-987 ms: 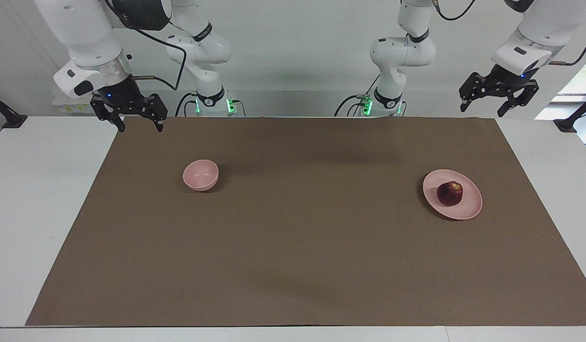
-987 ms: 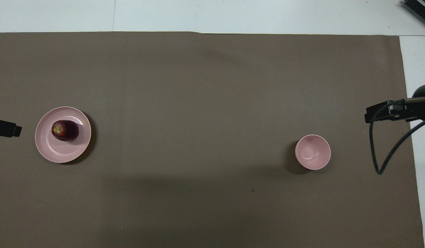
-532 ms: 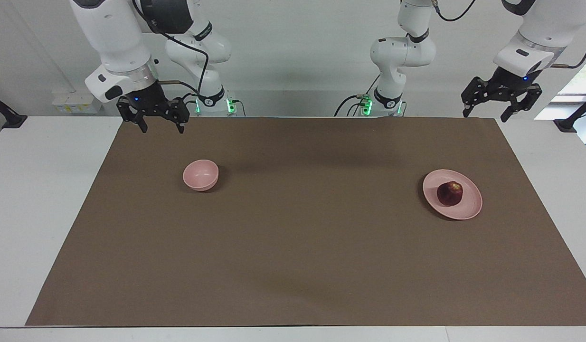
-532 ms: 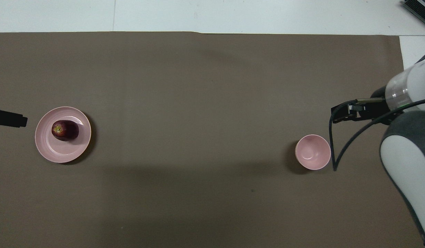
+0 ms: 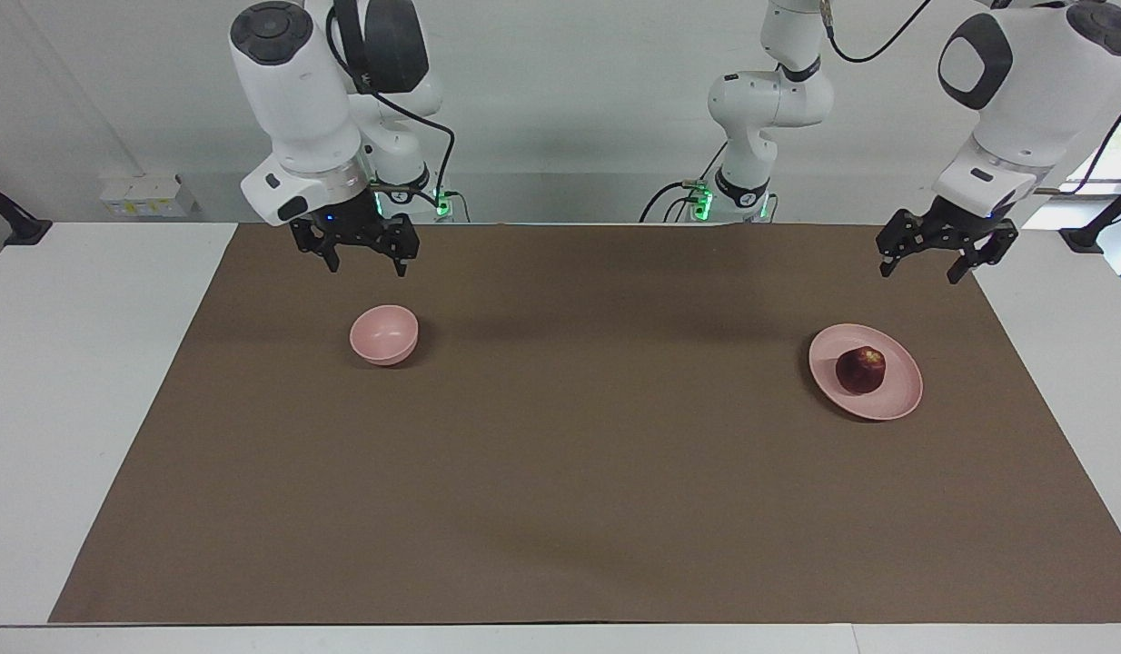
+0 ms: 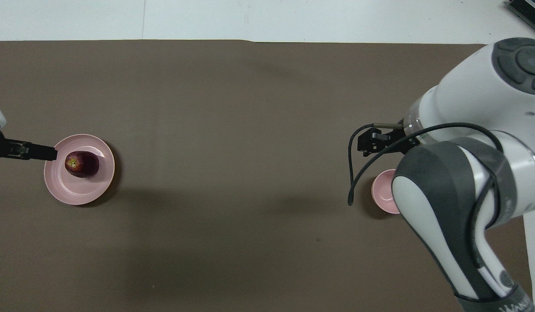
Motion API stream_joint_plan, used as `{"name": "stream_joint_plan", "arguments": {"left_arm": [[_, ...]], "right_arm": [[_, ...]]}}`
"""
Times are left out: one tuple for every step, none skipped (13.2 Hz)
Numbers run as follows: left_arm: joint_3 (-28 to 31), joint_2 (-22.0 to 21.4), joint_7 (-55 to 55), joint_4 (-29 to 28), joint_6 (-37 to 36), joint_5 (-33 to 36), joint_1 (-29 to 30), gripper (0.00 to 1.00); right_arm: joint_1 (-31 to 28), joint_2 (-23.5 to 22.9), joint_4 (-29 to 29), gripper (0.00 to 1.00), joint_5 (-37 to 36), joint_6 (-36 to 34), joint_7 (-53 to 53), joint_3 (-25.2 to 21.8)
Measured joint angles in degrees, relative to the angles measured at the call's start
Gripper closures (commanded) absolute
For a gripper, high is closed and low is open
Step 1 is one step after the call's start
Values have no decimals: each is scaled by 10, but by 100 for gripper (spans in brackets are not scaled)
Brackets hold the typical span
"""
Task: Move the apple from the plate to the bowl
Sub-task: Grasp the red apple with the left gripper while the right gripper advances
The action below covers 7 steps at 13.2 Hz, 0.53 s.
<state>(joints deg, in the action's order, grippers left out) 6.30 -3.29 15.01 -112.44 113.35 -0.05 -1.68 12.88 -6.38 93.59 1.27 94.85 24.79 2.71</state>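
The dark red apple [image 5: 861,370] sits on the flat pink plate [image 5: 898,392] toward the left arm's end of the table; in the overhead view the apple [image 6: 81,164] lies on the plate [image 6: 76,191] too. The small deep pink bowl [image 5: 384,334] stands empty toward the right arm's end. In the overhead view the right arm partly covers the bowl [image 6: 383,195]. My right gripper [image 5: 367,265] is open and empty, raised over the mat close to the bowl. My left gripper [image 5: 919,271] is open and empty, raised over the mat by the plate's edge; one of its fingers [image 6: 42,152] shows in the overhead view.
A brown mat [image 5: 579,454] covers most of the white table [image 5: 79,381]. The right arm's white and grey links [image 6: 462,182] fill that end of the overhead view.
The right gripper has swung inward from the mat's edge to beside the bowl. The left gripper has come inward and lower toward the plate. Apple, plate and bowl have not moved.
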Motion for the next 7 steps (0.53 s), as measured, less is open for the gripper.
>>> {"name": "stream_joint_plan", "arguments": {"left_arm": [[0,4,5,-20,27,0,4,0],[0,9,9,-42,55,0,7,0],[0,16,9,-63,84,0,7,0],[-1,27,10,-83,120,0,7,0],[-1,39,10,-102,158,0,7,0],[-1,53,10,-117,195,0,7,0],[-1,66,10,-129,224,0,7,0]], "right_arm": [[10,-10,1,0,5,11,18,0],[23,-21,4,0,7,24,39,0],[36,-31,7,0,7,40,57,0],[48,-40,11,0,7,57,70,0],[58,-47,16,0,7,69,77,1],[67,-54,20,0,7,78,84,1],[76,-60,23,0,7,86,90,1]]}}
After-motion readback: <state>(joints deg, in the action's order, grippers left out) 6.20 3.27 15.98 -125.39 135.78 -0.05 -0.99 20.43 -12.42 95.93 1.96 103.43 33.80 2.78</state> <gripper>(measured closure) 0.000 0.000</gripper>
